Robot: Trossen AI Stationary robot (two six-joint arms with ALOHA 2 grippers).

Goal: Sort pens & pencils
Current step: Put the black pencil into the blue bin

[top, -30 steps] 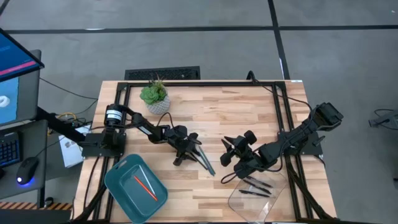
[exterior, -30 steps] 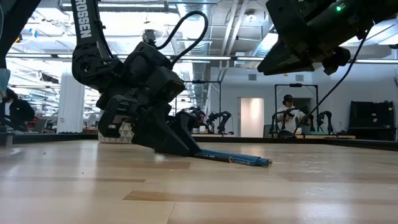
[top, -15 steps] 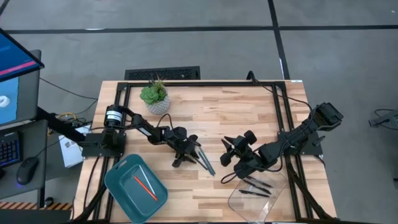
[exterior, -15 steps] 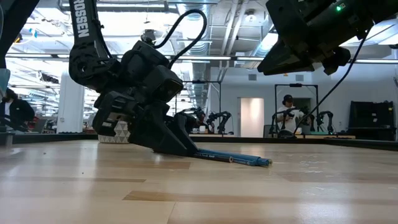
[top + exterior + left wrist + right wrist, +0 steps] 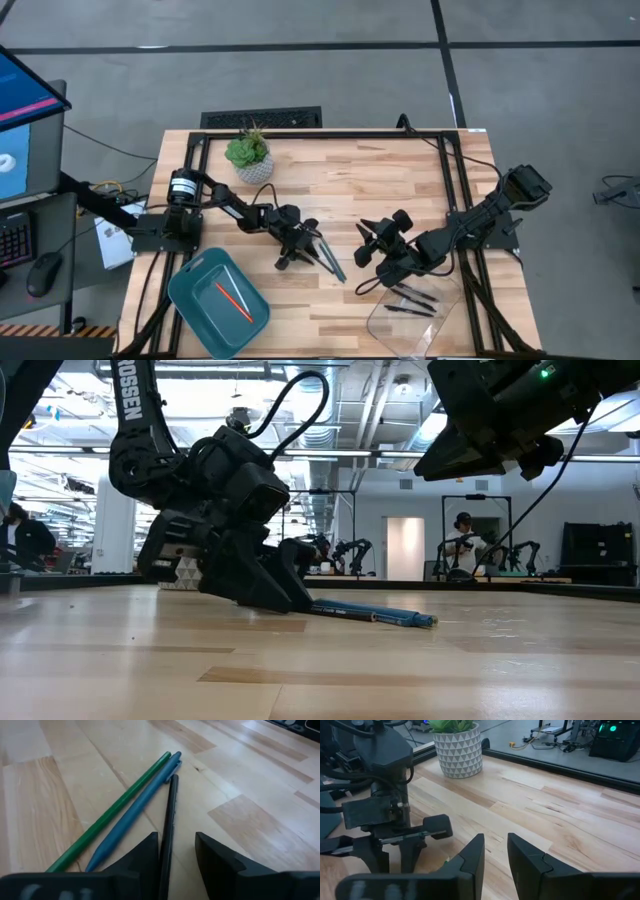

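Three sticks lie side by side on the wooden table: a green pencil (image 5: 120,807), a teal-blue pen (image 5: 135,815) and a black pen (image 5: 170,815). My left gripper (image 5: 176,840) is low at the table (image 5: 305,243), slanting down. It is open, with one finger on each side of the black pen's near end. My right gripper (image 5: 372,245) hangs above the table to the right, open and with nothing between its fingers (image 5: 495,855). An orange-red pencil (image 5: 232,298) lies in the blue tray (image 5: 195,290). Black pens (image 5: 412,298) lie in a clear container (image 5: 440,325). My left gripper comes at the black pen slanting down from the table's left side, its fingers along the pen. The pen's near end (image 5: 165,852) runs close against the inner edge of one finger (image 5: 145,857); whether they touch I cannot tell. The pen lies flat on the table.
A potted plant (image 5: 250,155) stands at the far left of the table. The blue tray sits at the near left corner and the clear container at the near right. Bare wood lies between the two grippers and toward the far edge.
In the low view my left gripper's body has swung a little while staying low over the sticks. The pens and the pencil lie where they were. My right gripper has kept still.
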